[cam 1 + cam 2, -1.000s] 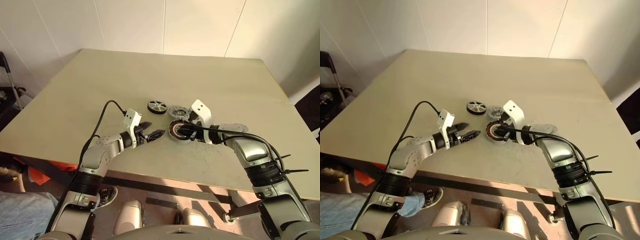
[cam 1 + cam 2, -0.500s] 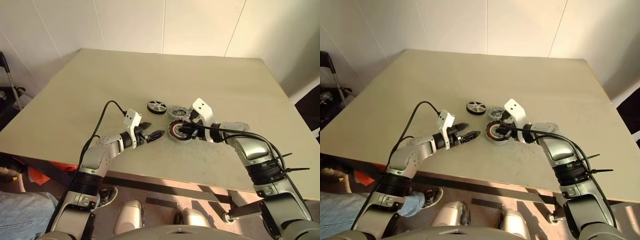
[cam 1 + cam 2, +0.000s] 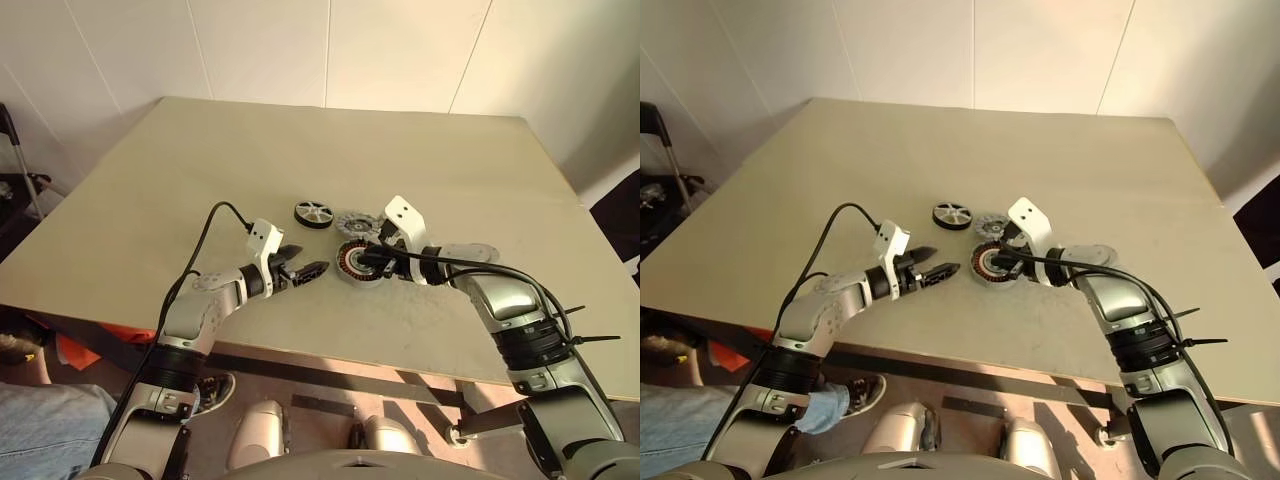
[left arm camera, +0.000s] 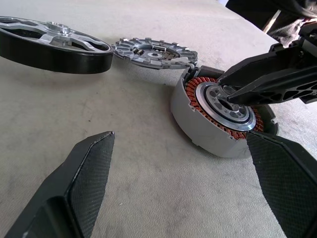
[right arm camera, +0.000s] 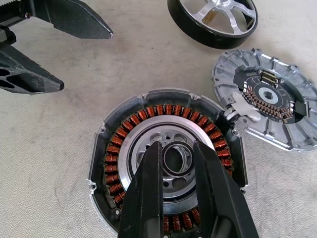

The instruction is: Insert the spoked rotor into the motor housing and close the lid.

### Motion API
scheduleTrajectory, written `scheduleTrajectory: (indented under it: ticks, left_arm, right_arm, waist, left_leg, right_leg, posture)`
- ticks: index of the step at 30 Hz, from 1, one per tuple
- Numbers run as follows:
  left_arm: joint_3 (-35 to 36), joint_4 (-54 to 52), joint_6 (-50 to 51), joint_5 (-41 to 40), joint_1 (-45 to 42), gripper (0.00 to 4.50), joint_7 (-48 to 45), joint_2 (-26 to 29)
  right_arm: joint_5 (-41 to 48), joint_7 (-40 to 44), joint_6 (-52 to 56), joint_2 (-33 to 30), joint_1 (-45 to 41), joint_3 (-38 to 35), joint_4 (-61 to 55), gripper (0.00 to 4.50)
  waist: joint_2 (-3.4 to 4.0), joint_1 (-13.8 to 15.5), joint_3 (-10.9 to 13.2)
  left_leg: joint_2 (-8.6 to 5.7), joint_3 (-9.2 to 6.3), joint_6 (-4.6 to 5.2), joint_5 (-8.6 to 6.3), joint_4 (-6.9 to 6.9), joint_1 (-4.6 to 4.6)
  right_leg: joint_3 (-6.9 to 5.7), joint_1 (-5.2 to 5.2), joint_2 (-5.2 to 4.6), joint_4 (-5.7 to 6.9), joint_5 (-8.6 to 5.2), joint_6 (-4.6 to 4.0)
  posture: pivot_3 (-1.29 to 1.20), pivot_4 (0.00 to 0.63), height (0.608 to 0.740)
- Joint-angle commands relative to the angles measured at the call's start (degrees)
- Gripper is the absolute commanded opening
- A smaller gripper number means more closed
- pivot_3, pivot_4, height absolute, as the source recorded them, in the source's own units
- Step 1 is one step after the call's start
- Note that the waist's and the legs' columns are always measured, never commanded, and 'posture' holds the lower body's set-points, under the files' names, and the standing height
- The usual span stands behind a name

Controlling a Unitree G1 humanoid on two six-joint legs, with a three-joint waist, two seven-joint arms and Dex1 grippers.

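Right gripper point(image 5: 176, 163): I see its two black fingers point(image 5: 144, 198) set a narrow gap apart, tips resting on the central hub ring of the motor housing. They straddle the hub ring; I cannot tell whether they are actually pinching it.

Motor housing point(image 5: 116, 144): directly under my right fingertips, lying flat on the table with its open face up. Copper windings ring the inside, and the silver centre plate is exposed. Nothing is seated in it.

Left gripper point(image 3: 303, 268): jaws spread wide, holding nothing. It sits low over the table, pointing towards the housing. In the left wrist view the housing point(image 4: 208, 134) lies ahead of the gap between the two fingers point(image 4: 84, 168), apart from both.

Spoked rotor point(image 5: 213, 20): black ring with silver spokes, lying flat on the table beyond the housing from my right gripper, apart from it. Neither gripper touches it.

Lid point(image 5: 267, 99): grey finned disc, lying flat just beside the housing, past my right fingertips and off to one side. Its edge looks to touch or slightly overlap the housing rim; I cannot tell which. The rotor is near its far edge.

Table point(image 3: 200, 170): pale beige top carrying all three parts in a close cluster between my two grippers.
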Motion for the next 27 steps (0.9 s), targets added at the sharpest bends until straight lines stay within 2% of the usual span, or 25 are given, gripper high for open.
scheduleTrajectory:
  ticks: [1,18,24,27]
  left_arm:
    - [-0.06,-0.65,-0.54,-0.03,-0.80,4.50,-0.43,-0.01]
    - [0.18,-0.12,-0.75,0.06,-1.30,4.50,-0.63,0.31]
    - [0.53,0.13,-0.84,0.03,-1.46,4.50,-0.54,0.58]
    - [0.46,0.27,-0.92,0.06,-1.48,4.50,-0.53,0.55]
  right_arm:
    - [0.55,0.05,-0.03,-0.70,-1.10,-0.46,-3.42,0.56]
    - [-0.21,-0.21,-0.95,-0.63,-0.06,0.40,-0.75,0.56]
    - [0.67,-1.24,-0.45,-0.26,-1.17,-1.17,-2.38,2.62]
    - [1.51,-1.44,0.16,-0.48,-2.15,-2.24,-3.29,2.62]
  waist:
    - [0.00,0.00,0.00]
    - [0.00,0.00,0.00]
    - [0.00,0.00,0.00]
    - [0.00,0.00,0.00]
  left_leg:
    - [0.00,0.00,0.00,0.00,0.00,0.00]
    - [0.00,0.00,0.00,0.00,-0.01,0.00]
    - [0.00,0.00,0.00,0.00,-0.01,-0.01]
    - [0.00,0.00,0.00,0.00,-0.01,-0.01]
  right_leg:
    - [0.00,0.00,0.00,-0.01,0.00,0.00]
    - [0.00,0.00,0.00,-0.02,0.00,0.00]
    - [0.00,0.00,0.00,-0.02,0.00,0.00]
    - [0.00,0.00,0.00,-0.02,0.00,0.00]
  posture:
    - [0.00,0.000,0.740]
    - [0.00,0.000,0.740]
    - [0.00,0.000,0.740]
    - [0.00,0.000,0.740]
